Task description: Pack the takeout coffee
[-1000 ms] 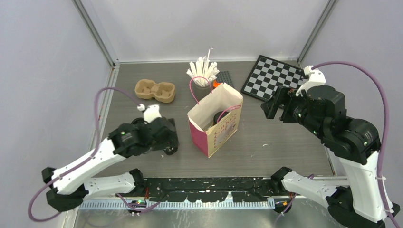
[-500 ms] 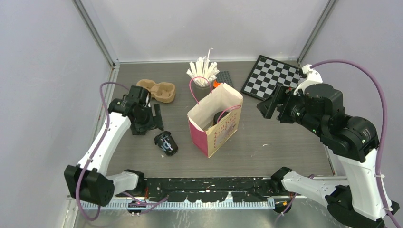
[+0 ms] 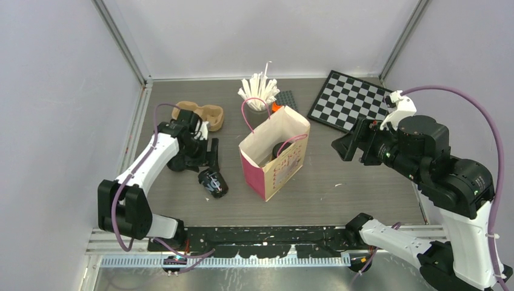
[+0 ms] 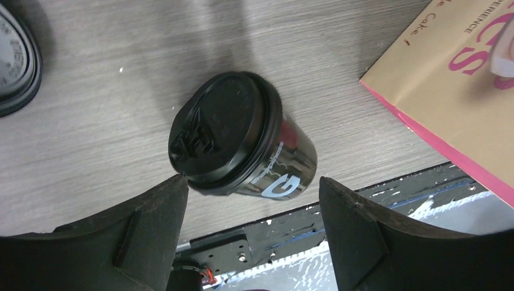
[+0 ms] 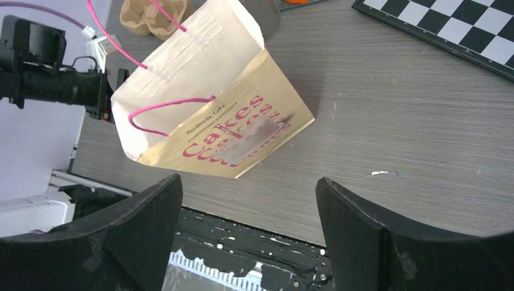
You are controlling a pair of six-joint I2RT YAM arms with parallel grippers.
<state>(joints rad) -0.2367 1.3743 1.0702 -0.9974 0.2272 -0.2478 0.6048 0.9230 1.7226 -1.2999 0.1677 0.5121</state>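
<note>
One takeout coffee cup (image 3: 213, 182), dark with a black lid, lies on its side on the table left of the bag, its lid toward my left gripper. In the left wrist view the cup (image 4: 254, 145) lies just beyond my open fingertips (image 4: 163, 200). My left gripper (image 3: 205, 161) is open, empty and apart from the cup. A second dark cup (image 3: 280, 148) shows inside the open tan and pink paper bag (image 3: 285, 163). My right gripper (image 3: 345, 142) hangs open and empty right of the bag (image 5: 236, 127).
The tan pulp tray (image 3: 198, 115) lies behind my left arm. A cup of white sticks (image 3: 259, 94) stands behind the bag and a checkerboard (image 3: 348, 100) lies at the back right. A dark round object (image 4: 15, 60) lies at the left wrist view's left edge.
My left gripper has left the cup, which now lies on its side. It swung back left, then came closer to the cup again. My right gripper shifted slightly toward the front.
</note>
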